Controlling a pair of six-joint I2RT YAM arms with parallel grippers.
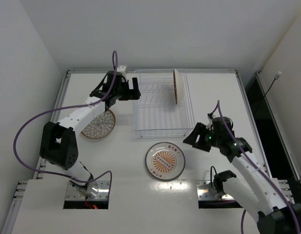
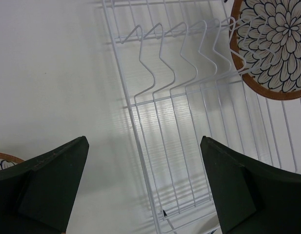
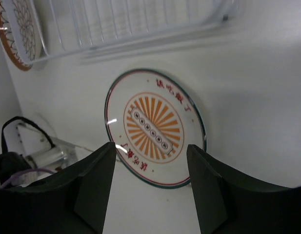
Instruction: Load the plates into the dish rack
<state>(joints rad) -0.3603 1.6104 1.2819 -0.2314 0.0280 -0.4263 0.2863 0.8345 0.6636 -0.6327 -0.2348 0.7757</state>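
Observation:
The clear wire dish rack (image 1: 160,130) sits at mid-table. One flower-patterned plate (image 1: 177,86) stands on edge in its far right slots, also in the left wrist view (image 2: 274,44). A second flower plate (image 1: 99,124) lies flat left of the rack. A plate with an orange sunburst and red marks (image 1: 164,161) lies flat in front of the rack. My left gripper (image 1: 133,90) hangs open over the rack's left rim (image 2: 135,126), empty (image 2: 144,146). My right gripper (image 1: 191,136) is open and empty, above and to the right of the sunburst plate (image 3: 154,127), its fingers (image 3: 151,148) near the plate's right edge.
White walls border the table at the back and left, and a raised rim runs along the table's sides. The left arm's purple cable loops out over the left edge. The arm mounts (image 1: 87,192) stand at the near edge. The rack's corner (image 3: 223,14) lies just beyond the sunburst plate.

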